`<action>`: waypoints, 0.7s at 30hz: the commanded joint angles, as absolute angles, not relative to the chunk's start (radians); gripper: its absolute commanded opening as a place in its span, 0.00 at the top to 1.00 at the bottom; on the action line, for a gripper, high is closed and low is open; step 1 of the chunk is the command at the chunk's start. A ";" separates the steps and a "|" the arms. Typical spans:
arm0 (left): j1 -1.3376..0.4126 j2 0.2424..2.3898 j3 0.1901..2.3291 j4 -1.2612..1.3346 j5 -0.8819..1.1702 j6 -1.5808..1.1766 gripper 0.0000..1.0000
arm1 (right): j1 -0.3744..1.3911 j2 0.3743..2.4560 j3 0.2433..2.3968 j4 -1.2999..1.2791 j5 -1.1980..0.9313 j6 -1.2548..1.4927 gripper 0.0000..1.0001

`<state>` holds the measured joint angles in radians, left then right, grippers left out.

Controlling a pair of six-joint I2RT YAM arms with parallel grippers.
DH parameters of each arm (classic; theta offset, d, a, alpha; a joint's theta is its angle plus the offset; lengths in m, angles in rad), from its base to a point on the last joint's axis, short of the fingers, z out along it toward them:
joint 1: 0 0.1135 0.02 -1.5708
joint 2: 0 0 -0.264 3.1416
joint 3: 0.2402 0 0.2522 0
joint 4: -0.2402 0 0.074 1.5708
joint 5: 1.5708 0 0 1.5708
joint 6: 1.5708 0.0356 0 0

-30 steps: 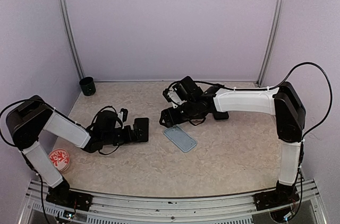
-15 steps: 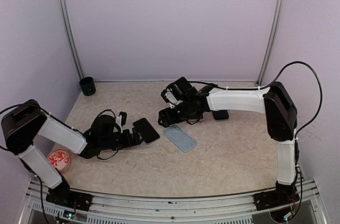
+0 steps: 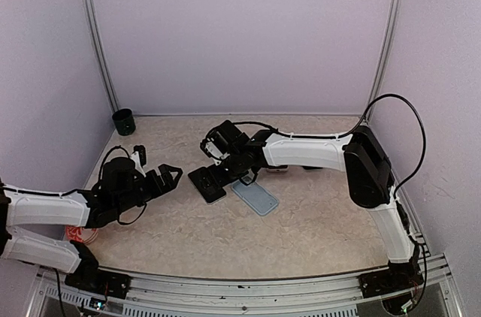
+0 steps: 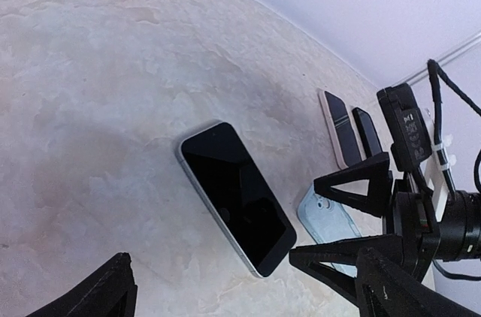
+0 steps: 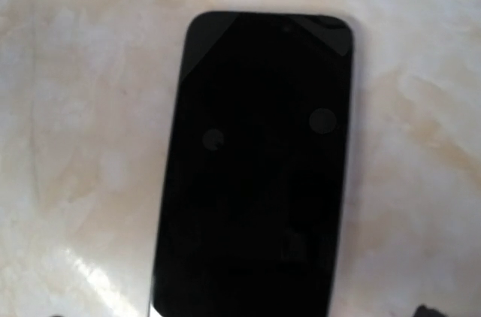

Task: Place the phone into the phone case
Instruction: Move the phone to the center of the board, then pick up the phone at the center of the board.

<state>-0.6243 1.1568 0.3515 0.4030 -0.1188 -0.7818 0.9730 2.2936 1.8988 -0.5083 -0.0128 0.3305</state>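
The black phone (image 3: 207, 183) lies flat, screen up, on the beige table, just left of the light blue phone case (image 3: 255, 197). My left gripper (image 3: 169, 176) is open and empty, drawn back to the phone's left. My right gripper (image 3: 226, 175) is open and low over the phone's right end, above the gap between phone and case. In the left wrist view the phone (image 4: 237, 197) lies ahead of the left gripper (image 4: 248, 303), and the right gripper (image 4: 304, 218) partly hides the case (image 4: 319, 221). The right wrist view is filled by the phone (image 5: 255, 174); only a fingertip (image 5: 422, 311) shows.
A dark cup (image 3: 123, 122) stands at the back left corner. A red and white round object (image 3: 81, 225) lies under my left arm. A pink device (image 4: 334, 123) and a black one (image 4: 367, 131) lie beyond the case. Purple walls enclose the table.
My left gripper stayed open and pulled back to the left. The phone now lies on the table nearer the case. My right gripper moved left over it.
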 commanded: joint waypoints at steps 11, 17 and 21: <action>-0.604 1.120 0.378 0.217 -0.226 -0.838 0.01 | 1.008 2.427 2.003 -0.568 0.042 0.345 0.00; -0.603 1.135 0.373 0.216 -0.223 -0.839 0.01 | 1.013 2.451 2.024 -0.578 0.047 0.339 0.01; -0.603 1.151 0.373 0.216 -0.222 -0.843 0.01 | 1.025 2.478 2.045 -0.598 0.084 0.326 0.01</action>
<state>-0.6086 1.1366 0.3687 0.2287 -0.2111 -0.8345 1.0008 2.4355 2.0060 -0.5617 0.0395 0.3336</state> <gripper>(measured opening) 0.989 0.995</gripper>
